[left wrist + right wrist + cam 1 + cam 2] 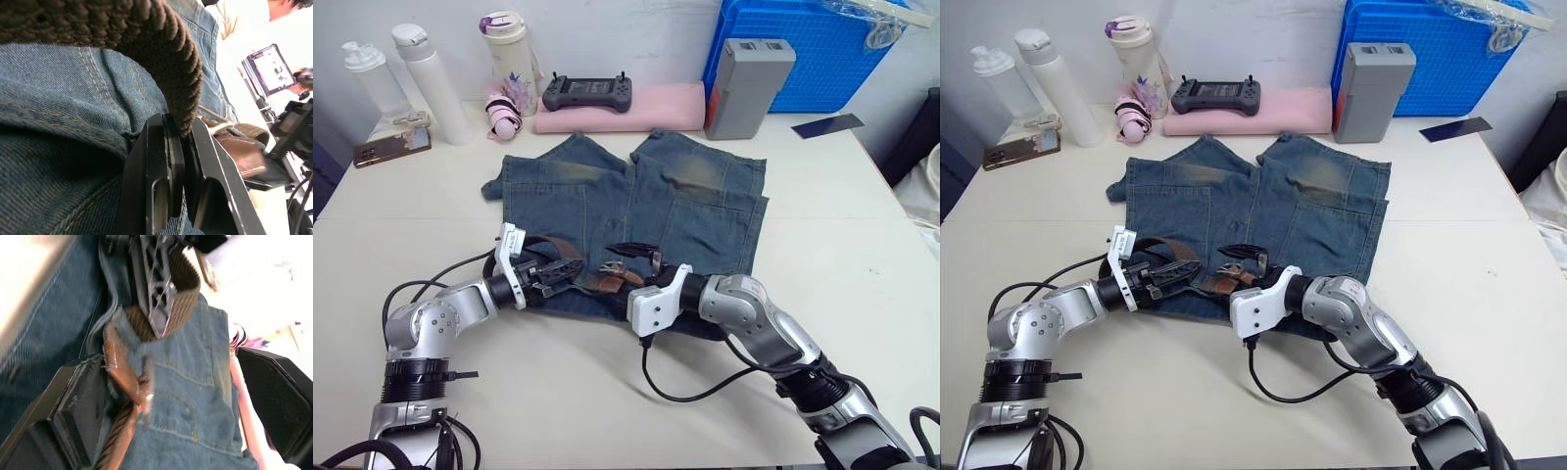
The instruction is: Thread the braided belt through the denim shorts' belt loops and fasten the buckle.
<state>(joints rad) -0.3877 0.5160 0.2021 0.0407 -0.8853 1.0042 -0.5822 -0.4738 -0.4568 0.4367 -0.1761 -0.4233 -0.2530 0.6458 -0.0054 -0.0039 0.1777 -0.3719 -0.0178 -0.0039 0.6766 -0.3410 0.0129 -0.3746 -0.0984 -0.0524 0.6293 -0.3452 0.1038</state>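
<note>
Belt (pixel 570 262) lies along the shorts' (pixel 636 211) waistband near the middle of the bench. My left gripper (pixel 548 273) pinches its woven strap; my right gripper (pixel 628 262) gapes around the leather end. Mid-threading, I judge; next, feed that end through a loop.

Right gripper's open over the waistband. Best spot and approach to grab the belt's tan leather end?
Probably the flat tan leather end itself, just ahead of the braid. It lies flat along the denim shorts waistband, so come in from the side, nearly level, with the right gripper, fingers straddling its width. The left gripper is already shut on the braided belt, so keep clear of it.
</note>
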